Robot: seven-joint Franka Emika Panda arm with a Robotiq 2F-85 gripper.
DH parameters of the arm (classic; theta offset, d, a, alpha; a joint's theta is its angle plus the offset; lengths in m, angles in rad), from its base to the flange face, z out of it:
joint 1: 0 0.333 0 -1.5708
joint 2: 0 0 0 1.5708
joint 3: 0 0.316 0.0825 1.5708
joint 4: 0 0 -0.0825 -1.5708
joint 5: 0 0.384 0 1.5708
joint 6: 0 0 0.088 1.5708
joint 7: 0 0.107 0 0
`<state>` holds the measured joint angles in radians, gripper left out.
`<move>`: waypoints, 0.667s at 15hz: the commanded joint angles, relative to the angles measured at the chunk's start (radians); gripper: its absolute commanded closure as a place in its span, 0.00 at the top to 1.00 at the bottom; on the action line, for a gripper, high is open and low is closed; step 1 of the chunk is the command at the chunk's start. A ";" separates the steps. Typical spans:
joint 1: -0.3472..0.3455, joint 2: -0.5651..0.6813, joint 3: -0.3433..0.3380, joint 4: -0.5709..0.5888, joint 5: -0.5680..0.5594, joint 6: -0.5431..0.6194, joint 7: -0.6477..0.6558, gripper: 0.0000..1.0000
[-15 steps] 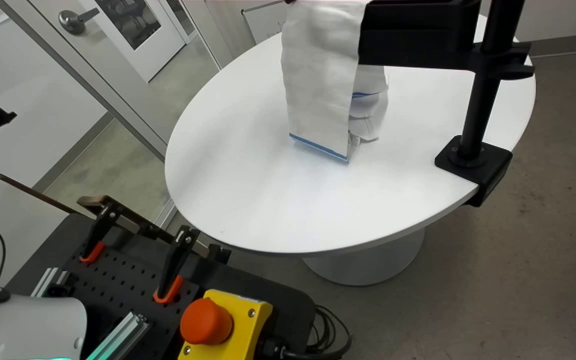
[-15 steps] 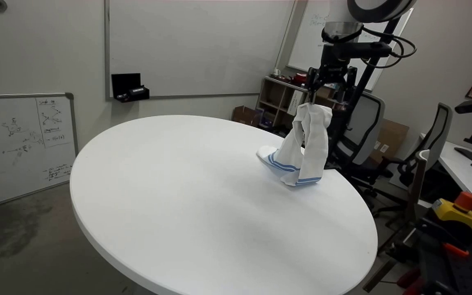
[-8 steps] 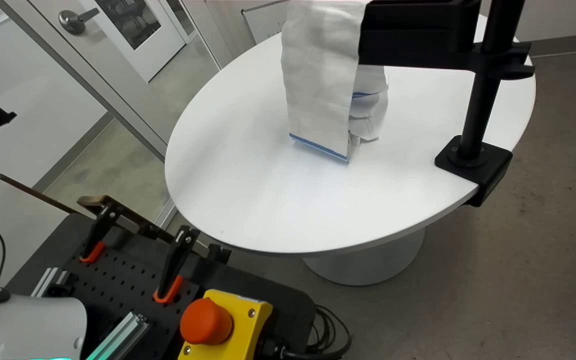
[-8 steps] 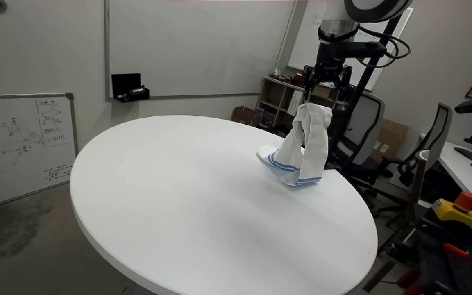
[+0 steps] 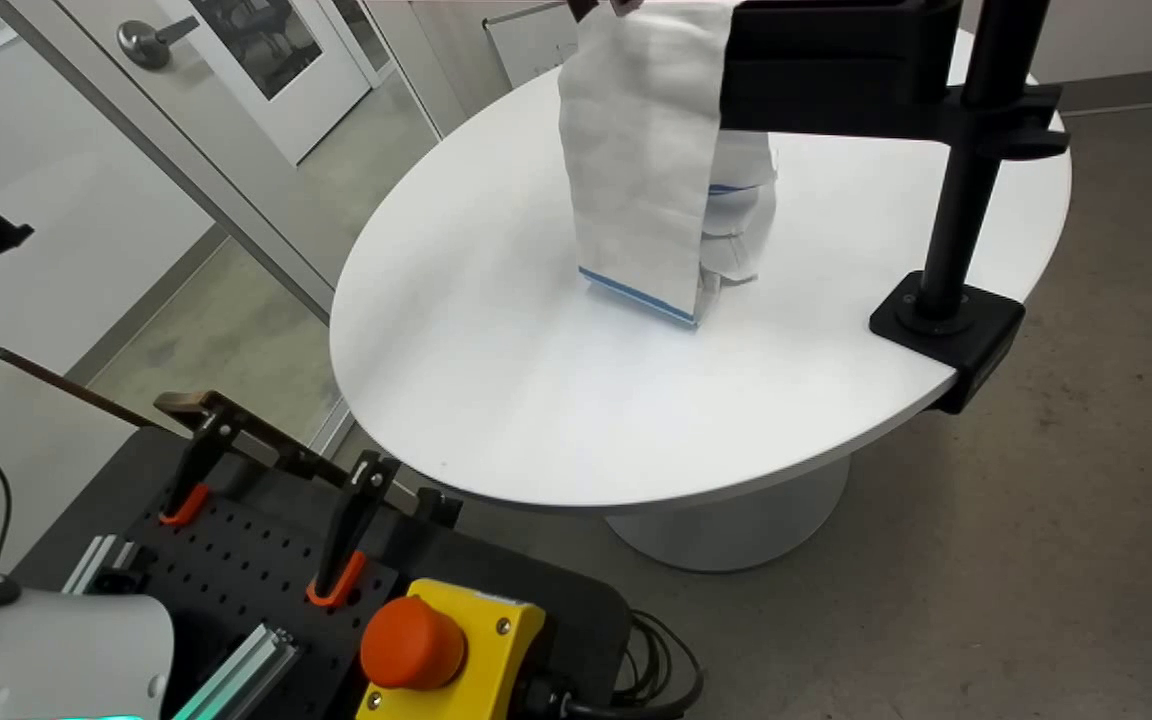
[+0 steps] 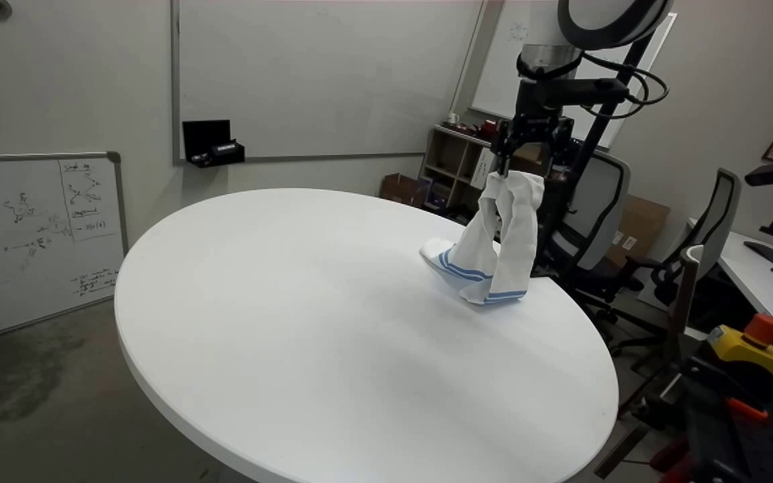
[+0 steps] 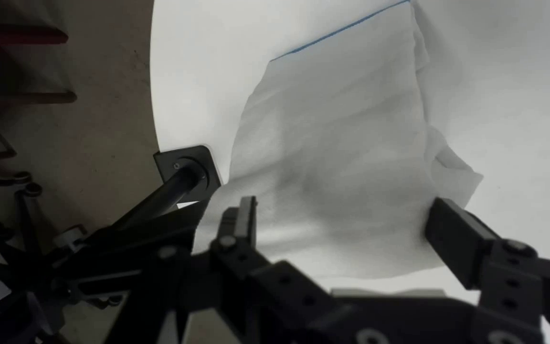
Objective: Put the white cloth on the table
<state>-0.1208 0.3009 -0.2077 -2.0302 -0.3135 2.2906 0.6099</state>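
Note:
The white cloth (image 5: 641, 160) with blue edge stripes hangs folded over a black horizontal arm above the white round table (image 5: 496, 420). Its lower ends touch the tabletop, as seen in both exterior views, including on the cloth (image 6: 517, 231) and table (image 6: 279, 322). My gripper (image 6: 526, 169) points down at the cloth's top fold. In the wrist view my gripper (image 7: 344, 205) has its fingers wide apart, with the cloth (image 7: 332, 138) below and between them. The fingers are not closed on it. Whether a fingertip touches the cloth I cannot tell.
A black post (image 5: 956, 220) with its clamp base (image 5: 951, 330) stands on the table edge and carries the black arm (image 5: 826, 75) under the cloth. A dark cart with a yellow emergency-stop box (image 5: 456, 650) stands beside the table. Chairs (image 6: 591, 201) and a shelf (image 6: 450, 161) stand behind.
My gripper rose slightly, then came down toward the cloth's top, shifting a little left in an exterior view. The cloth's upper part has shifted very slightly; its lower ends have stayed in place.

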 commanded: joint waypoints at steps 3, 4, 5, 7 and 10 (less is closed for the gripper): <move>0.030 0.016 -0.020 0.009 -0.014 0.030 0.007 0.43; 0.032 0.015 -0.020 0.009 -0.011 0.033 0.006 0.36; 0.035 0.015 -0.020 0.010 -0.010 0.037 0.006 0.27; 0.040 0.014 -0.020 0.009 -0.008 0.042 0.005 0.13; 0.045 0.007 -0.021 0.007 -0.007 0.046 0.005 0.02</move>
<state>-0.0823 0.3006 -0.2085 -2.0284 -0.3127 2.3210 0.6100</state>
